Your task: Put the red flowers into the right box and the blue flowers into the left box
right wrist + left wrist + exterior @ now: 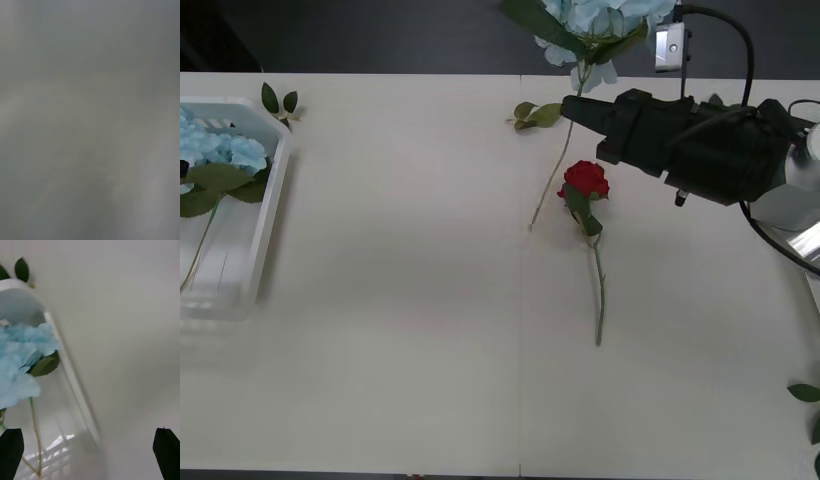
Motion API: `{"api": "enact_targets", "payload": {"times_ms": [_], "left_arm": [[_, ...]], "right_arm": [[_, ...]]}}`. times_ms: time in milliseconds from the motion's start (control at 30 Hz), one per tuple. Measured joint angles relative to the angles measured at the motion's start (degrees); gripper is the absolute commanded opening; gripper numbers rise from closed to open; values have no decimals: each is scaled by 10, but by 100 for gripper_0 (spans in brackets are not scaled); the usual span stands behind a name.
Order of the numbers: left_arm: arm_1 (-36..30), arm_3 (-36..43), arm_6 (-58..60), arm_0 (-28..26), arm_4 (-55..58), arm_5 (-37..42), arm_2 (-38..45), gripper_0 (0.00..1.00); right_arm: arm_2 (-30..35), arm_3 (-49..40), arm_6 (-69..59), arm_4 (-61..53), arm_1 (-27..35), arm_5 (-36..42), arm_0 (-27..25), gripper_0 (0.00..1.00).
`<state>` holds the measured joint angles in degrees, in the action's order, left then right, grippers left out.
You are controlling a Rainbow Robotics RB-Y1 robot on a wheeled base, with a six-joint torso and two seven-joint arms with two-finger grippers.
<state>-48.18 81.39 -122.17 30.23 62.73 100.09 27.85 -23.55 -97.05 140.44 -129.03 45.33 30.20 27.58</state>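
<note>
One of the red flowers lies on the white table right of centre, its stem pointing toward me. A blue flower is held up at the far edge, its thin stem running down past the rose. My right gripper, black, reaches in from the right and ends at that stem, just above the rose. The left box stands at the left edge with blue flowers in it. In the left wrist view my left gripper hangs open over the box rim, beside the blue flowers. The right box is out of view.
Loose green leaf sprigs lie by the left box's far corner, next to the blue flower's stem and at the right table edge. The table's middle and near side are bare white surface.
</note>
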Motion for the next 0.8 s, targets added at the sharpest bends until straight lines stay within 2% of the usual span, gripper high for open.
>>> {"api": "enact_targets", "payload": {"times_ms": [167,333,500,800], "left_arm": [[0,-1,-3,0,127,-1,-25,100],[0,-1,-28,0,230,-23,-91,100],[19,-1,-36,11,267,-23,-140,100],[112,-1,-37,58,279,-10,-147,100]], "right_arm": [[0,-1,0,23,-70,-26,0,0],[0,-1,3,23,-124,-44,0,0],[0,-1,11,23,-169,-65,1,0],[-34,-1,15,23,-215,-110,26,0]]}}
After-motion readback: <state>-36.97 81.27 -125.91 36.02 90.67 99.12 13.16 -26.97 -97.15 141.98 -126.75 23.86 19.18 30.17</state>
